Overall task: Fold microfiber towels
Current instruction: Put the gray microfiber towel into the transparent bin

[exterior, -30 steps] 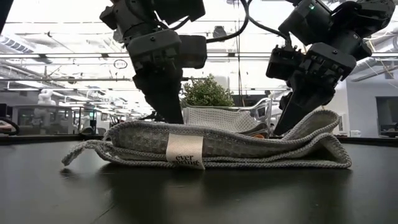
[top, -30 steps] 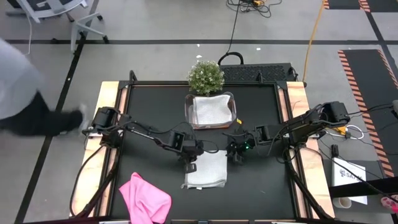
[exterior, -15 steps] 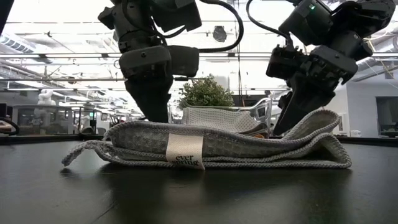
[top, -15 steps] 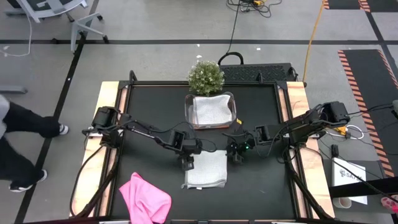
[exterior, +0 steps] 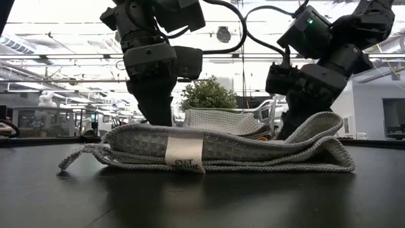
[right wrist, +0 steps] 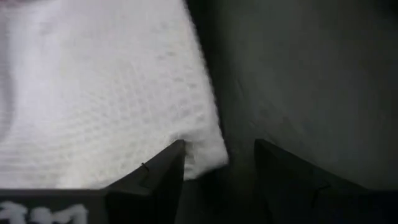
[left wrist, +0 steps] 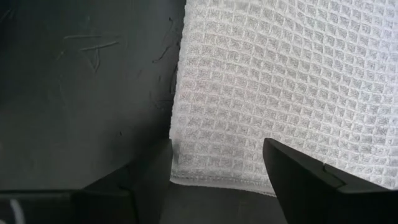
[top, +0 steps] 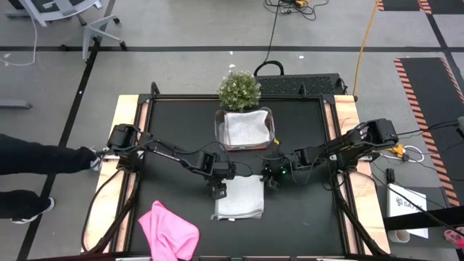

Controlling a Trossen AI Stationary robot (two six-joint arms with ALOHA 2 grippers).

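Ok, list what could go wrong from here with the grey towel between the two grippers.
1. The left gripper is open with the folded grey towel's corner between its fingers; lifting away could snag it and undo the fold.
2. The right gripper straddles the opposite corner, which stands raised in the low view, so that layer may spring open.
3. The pink towel lies crumpled at the table's near edge and might slip off.

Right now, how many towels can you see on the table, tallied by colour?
Light grey towel: 2, one folded at centre, one in the clear tub
Pink towel: 1
Total: 3
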